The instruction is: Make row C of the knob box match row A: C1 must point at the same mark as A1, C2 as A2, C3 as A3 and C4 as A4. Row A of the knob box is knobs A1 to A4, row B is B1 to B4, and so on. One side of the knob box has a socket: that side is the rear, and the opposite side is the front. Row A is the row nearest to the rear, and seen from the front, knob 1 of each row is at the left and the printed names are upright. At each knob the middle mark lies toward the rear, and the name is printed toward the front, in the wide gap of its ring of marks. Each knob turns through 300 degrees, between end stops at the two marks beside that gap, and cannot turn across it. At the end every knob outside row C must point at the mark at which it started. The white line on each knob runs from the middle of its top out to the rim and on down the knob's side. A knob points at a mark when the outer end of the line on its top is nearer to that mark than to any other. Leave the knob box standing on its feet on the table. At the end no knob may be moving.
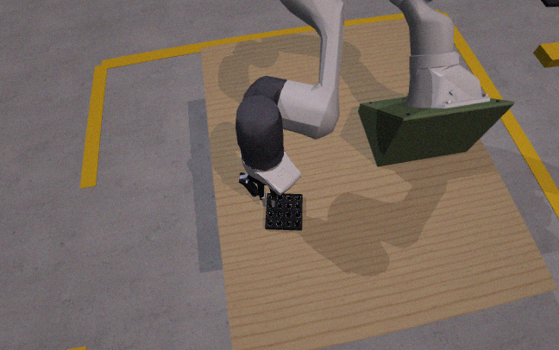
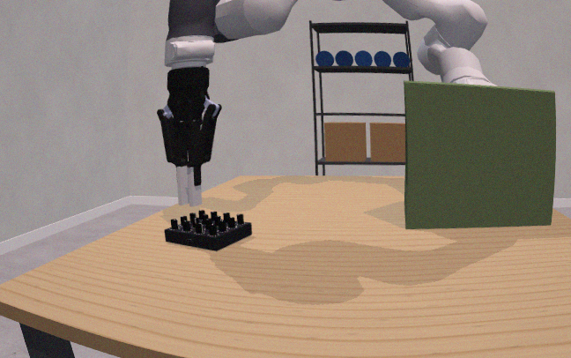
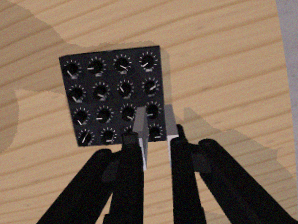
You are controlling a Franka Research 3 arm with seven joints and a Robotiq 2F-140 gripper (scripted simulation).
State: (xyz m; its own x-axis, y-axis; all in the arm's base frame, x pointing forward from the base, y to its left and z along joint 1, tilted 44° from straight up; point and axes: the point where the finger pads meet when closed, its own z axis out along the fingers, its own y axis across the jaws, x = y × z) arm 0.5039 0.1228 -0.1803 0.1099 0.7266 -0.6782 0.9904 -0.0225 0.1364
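Observation:
The black knob box [image 1: 284,211] stands on its feet on the wooden table, near the table's left edge. It also shows in the exterior view [image 2: 208,227] and in the wrist view [image 3: 115,96], with its grid of small black knobs, each with a white line. The printed names and marks are too small to read. My gripper [image 2: 189,200] hangs upright a little above the box, clear of the knob tops. In the wrist view its fingertips stand a narrow gap apart over the knobs at the box's near right corner. Nothing is between them.
The robot's green pedestal [image 1: 431,129] stands at the far right of the table and shows as a green block in the exterior view [image 2: 478,156]. A dark shelf rack [image 2: 361,97] with blue discs and brown boxes stands behind the table.

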